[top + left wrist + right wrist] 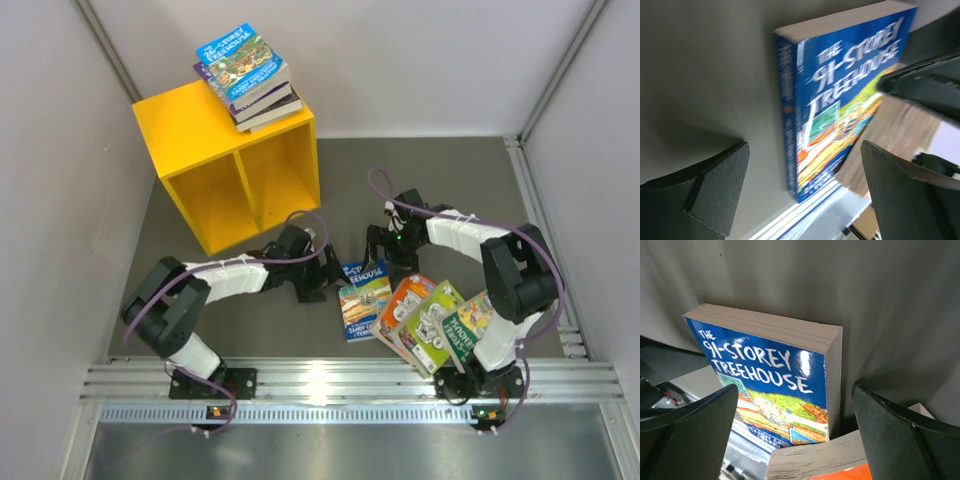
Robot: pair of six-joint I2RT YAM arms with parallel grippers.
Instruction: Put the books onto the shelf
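Observation:
A row of overlapping books lies flat at the front right of the table: a blue one (364,300), an orange one (405,303), a lime one (432,320) and a green one (468,325). Several more books (247,75) are stacked on top of the yellow shelf (230,170), whose two compartments hold nothing. My left gripper (322,280) hangs open just left of the blue book (840,100), nothing between its fingers (715,190). My right gripper (388,260) stands open over that book's far edge, with the blue book (770,370) and the orange book's page edge (825,460) below its jaws.
Grey walls close in the table on the left, back and right. An aluminium rail (330,380) runs along the near edge by both arm bases. The other arm's dark finger (930,85) shows at the upper right of the left wrist view.

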